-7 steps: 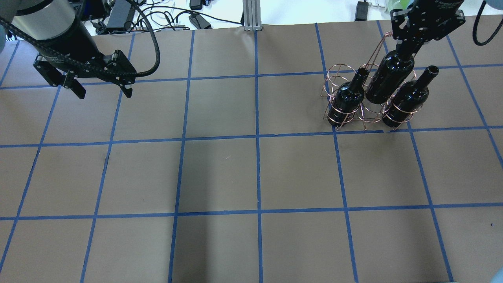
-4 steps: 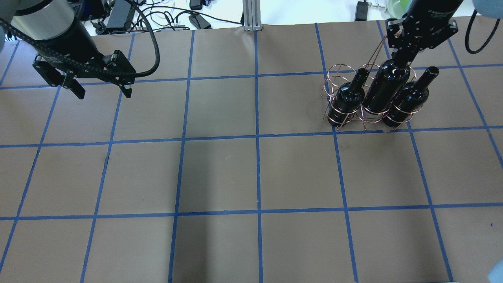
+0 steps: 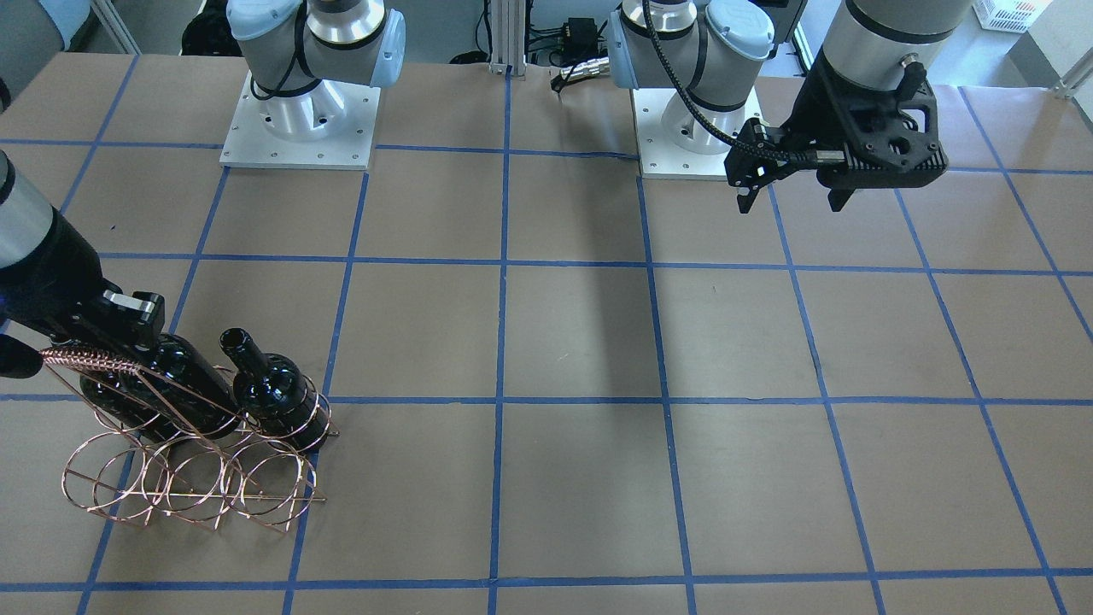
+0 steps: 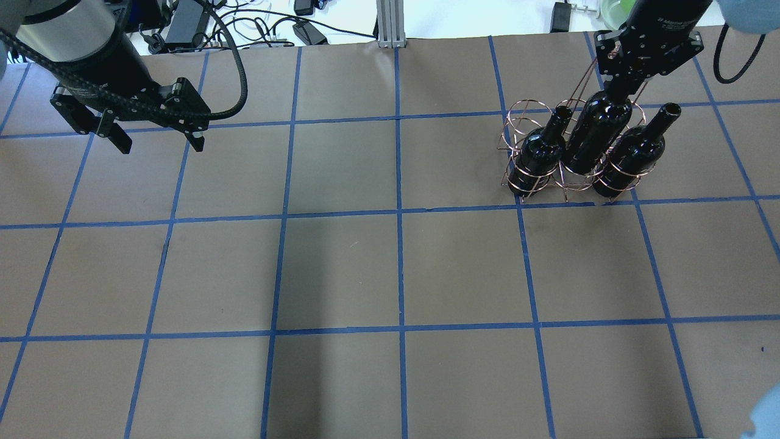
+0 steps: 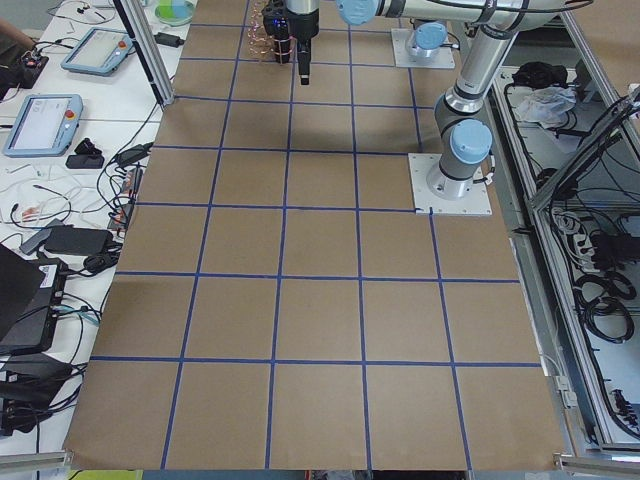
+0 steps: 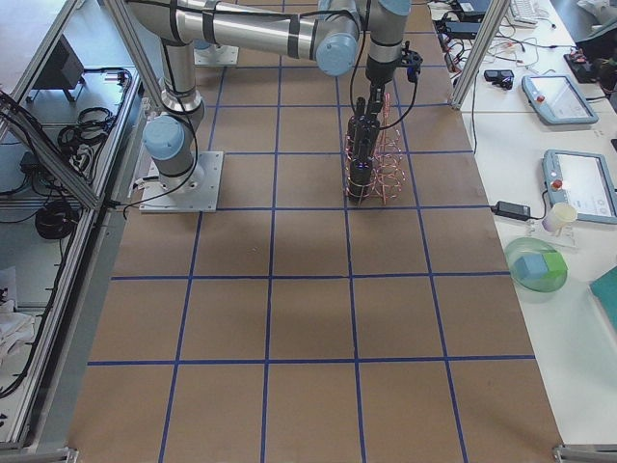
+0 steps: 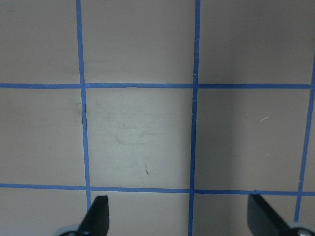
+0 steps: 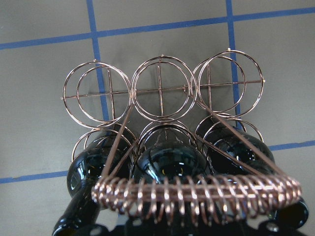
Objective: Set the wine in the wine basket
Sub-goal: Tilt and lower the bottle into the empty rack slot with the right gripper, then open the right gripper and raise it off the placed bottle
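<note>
From overhead, a second earlier the right gripper [image 4: 618, 90] held the wine [image 4: 594, 137] higher and more tilted over the wine basket [image 4: 518, 119]. Now the bottle had sunk into the middle ring of the row nearer the robot and stood straighter. The fingers were still pinching its neck. A second bottle [image 4: 544, 152] and a third bottle [image 4: 634, 155] filled the rings on either side, as before. The far row of rings was empty. The left gripper [image 4: 161, 145] had not moved. It hung spread wide over the brown table [image 4: 341, 268], well apart from the basket.

From the front, the right gripper [image 3: 128, 329] met the wine [image 3: 184, 371] just behind the basket's coiled handle [image 3: 90, 359]. The second bottle [image 3: 273, 393] stood just beside the wine. Three empty rings [image 3: 171, 487] lay nearest the camera.

From the table's left end, the basket was small and far away but still in sight.

From the right end, the bottles [image 6: 362, 159] stood upright in the basket under the near arm.

The left wrist camera showed two fingertips [image 7: 98, 216] far apart above bare table.

The right wrist camera looked down past the handle [image 8: 197, 196]. The wine [image 8: 170, 164] sat in the middle near ring between the other two bottles. The three far rings [image 8: 160, 88] held nothing.
</note>
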Action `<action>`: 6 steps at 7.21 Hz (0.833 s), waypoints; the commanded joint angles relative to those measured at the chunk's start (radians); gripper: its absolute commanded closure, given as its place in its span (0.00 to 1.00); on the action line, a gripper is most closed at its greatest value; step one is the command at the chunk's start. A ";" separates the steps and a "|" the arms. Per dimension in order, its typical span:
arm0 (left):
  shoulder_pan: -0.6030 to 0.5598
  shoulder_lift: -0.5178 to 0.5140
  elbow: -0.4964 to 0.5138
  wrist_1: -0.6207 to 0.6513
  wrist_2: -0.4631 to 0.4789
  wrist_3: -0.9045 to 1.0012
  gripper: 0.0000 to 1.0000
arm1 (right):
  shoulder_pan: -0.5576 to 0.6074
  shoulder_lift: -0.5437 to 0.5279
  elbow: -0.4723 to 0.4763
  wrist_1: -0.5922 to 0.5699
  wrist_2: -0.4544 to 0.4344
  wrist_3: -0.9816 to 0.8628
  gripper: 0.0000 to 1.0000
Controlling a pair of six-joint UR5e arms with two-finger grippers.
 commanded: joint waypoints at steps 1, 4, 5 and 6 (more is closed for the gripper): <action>0.000 0.001 0.000 0.000 -0.001 0.000 0.00 | 0.000 0.031 0.058 -0.054 -0.001 -0.006 0.98; -0.003 0.008 0.003 0.005 -0.002 -0.008 0.00 | 0.000 0.029 0.112 -0.109 -0.005 -0.007 0.86; -0.003 0.010 0.002 0.005 -0.005 -0.008 0.00 | 0.000 0.031 0.112 -0.109 -0.010 -0.007 0.47; -0.003 0.013 0.000 0.003 -0.002 -0.008 0.00 | 0.000 0.022 0.111 -0.108 -0.011 -0.003 0.30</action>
